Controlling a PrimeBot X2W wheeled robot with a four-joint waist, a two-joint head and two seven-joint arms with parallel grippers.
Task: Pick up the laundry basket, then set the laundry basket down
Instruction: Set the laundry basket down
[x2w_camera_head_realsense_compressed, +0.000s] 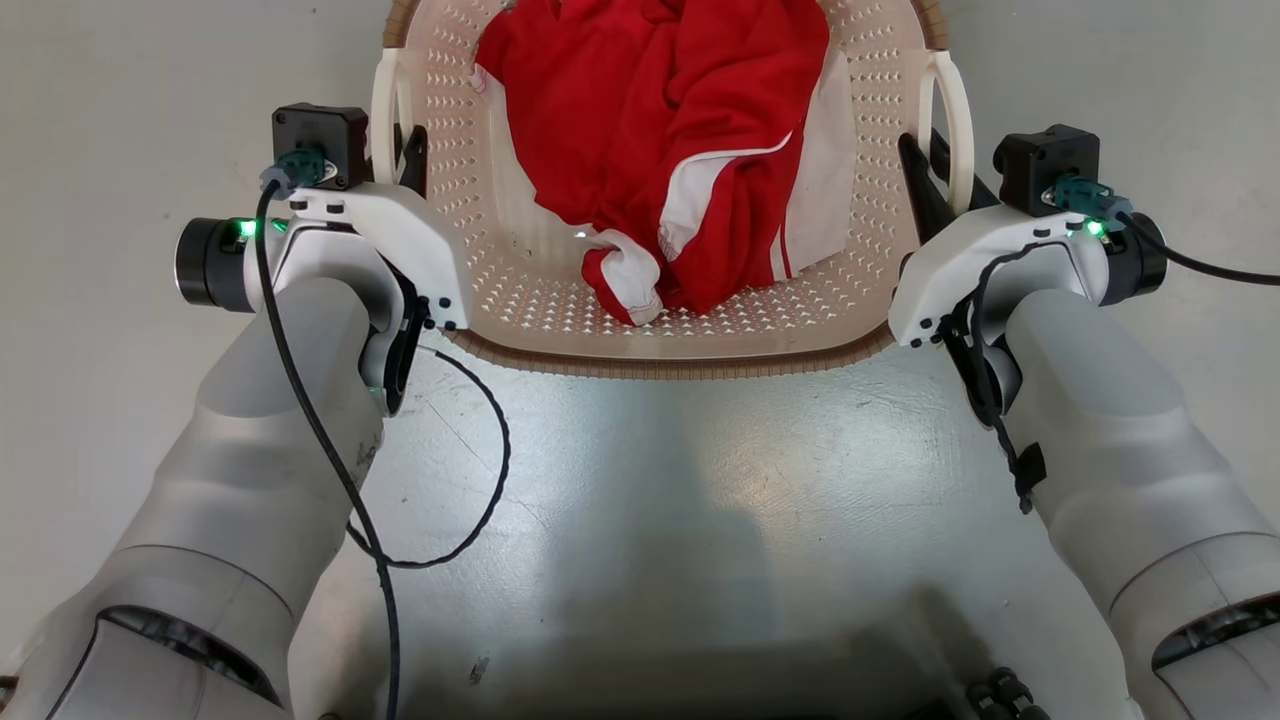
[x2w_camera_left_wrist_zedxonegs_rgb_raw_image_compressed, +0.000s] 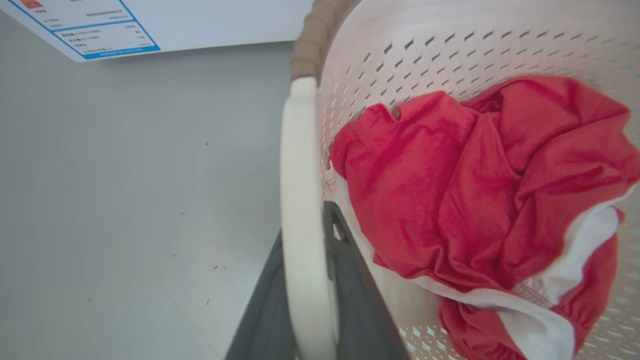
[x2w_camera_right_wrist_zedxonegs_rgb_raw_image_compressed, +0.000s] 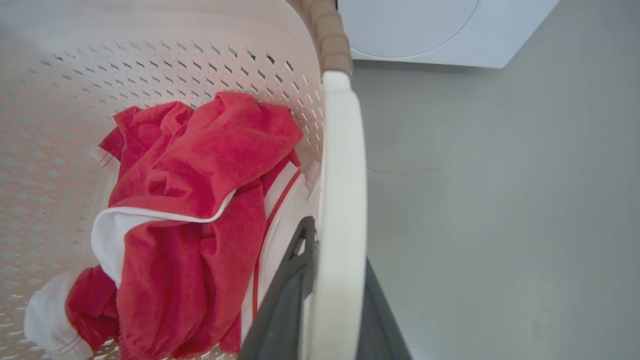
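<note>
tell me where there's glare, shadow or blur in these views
Head view: sharp, pale sheen on the floor, a dark shadow along the bottom edge. Left wrist view: fingers and handle soft, close to the lens. Right wrist view: same softness, even light.

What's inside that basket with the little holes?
A crumpled red and white garment lies in the laundry basket. Whatever might sit beneath the cloth is covered.
</note>
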